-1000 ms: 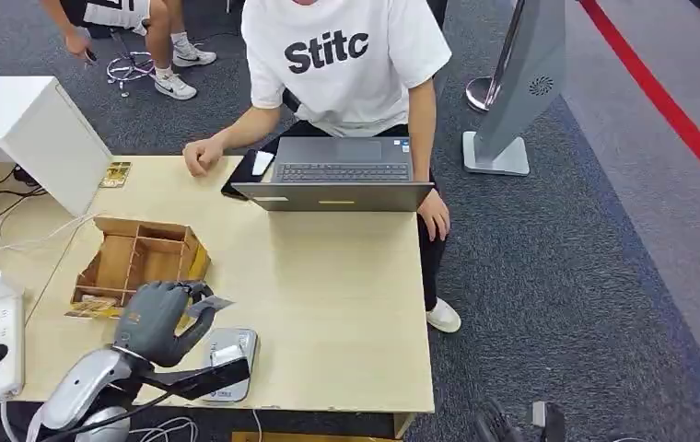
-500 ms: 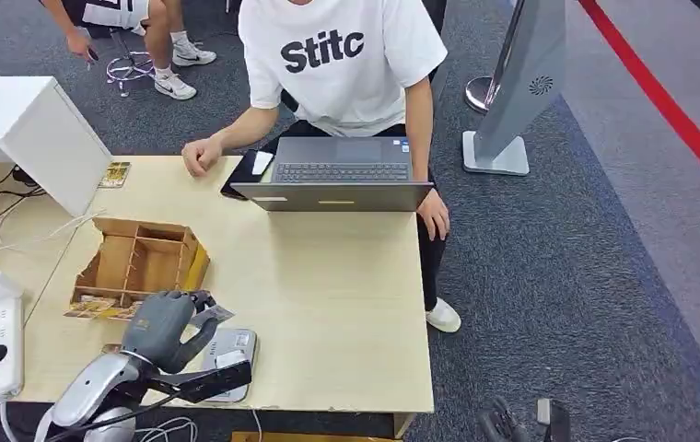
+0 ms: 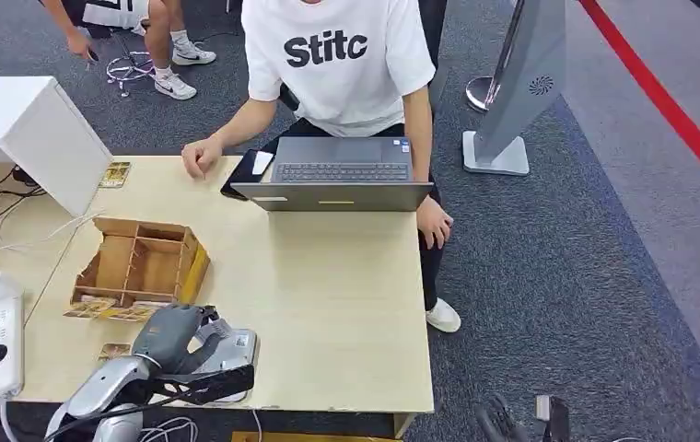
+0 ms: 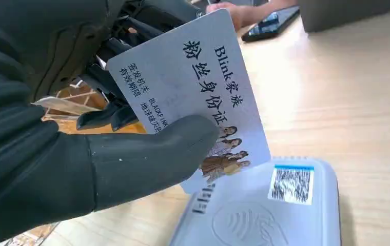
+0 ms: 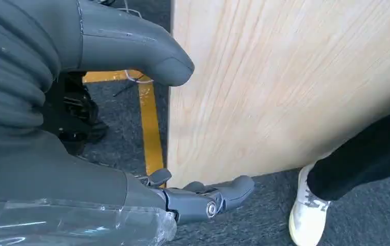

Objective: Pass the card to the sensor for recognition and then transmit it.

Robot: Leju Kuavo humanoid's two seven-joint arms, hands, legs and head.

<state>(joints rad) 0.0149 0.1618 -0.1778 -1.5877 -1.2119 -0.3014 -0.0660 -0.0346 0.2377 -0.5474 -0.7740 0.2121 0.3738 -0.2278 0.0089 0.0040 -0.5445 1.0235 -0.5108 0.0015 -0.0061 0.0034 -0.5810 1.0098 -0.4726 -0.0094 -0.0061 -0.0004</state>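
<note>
Pale grey plastic, the card [image 4: 193, 97] sits pinched between the left hand's [image 3: 173, 333] thumb and fingers, hovering just above the sensor [image 4: 265, 210] at the table's [image 3: 328, 276] seven o'clock corner. The scan step looks underway; next comes handing the card towards the person [image 3: 342, 55] at twelve. The right hand [image 5: 105, 169] hangs loose, holding nothing.

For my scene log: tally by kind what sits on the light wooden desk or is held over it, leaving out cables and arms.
Laptop: 1
Phone: 1
Wooden divided box: 1
Card reader: 1
Card, in left hand: 1
Loose cards near the box: at least 2
Total: at least 7
</note>
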